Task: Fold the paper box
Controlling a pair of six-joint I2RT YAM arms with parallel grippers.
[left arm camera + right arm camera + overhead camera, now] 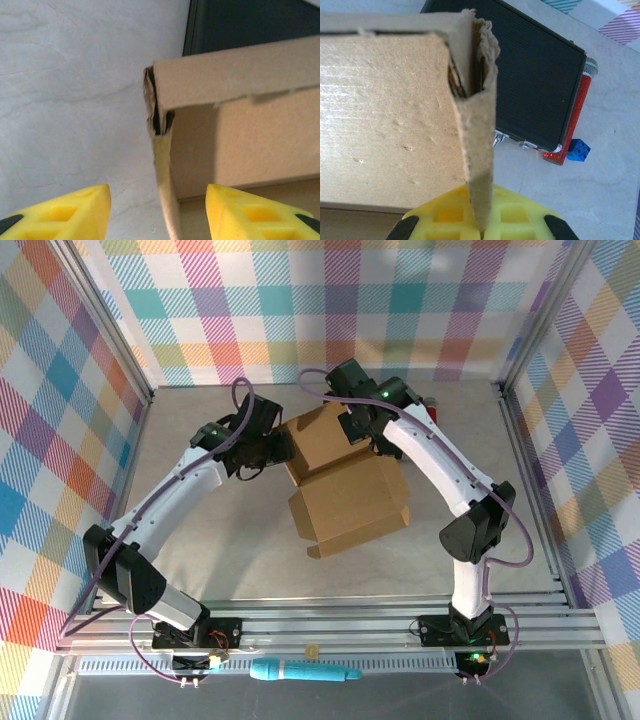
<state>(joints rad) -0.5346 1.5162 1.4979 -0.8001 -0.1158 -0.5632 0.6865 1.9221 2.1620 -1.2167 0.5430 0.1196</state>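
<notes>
Right claw (481, 226) pinches one box (385, 115) wall tight. Left claw (157, 202) holds nothing, its fingers (75, 210) apart on each side of another wall. Box hangs above the table (200, 570), by a black case (535, 80)

The paper box (345, 495) hangs above mid-worktop (200, 560), between my two hands. My left hand (157, 210) straddles its left wall by the far corner, one finger inside and one outside. My right hand (480, 222) pinches the right wall. Behind the box lies a case (530, 85), with a microphone (572, 120) and a block (578, 150) just beside it.
</notes>
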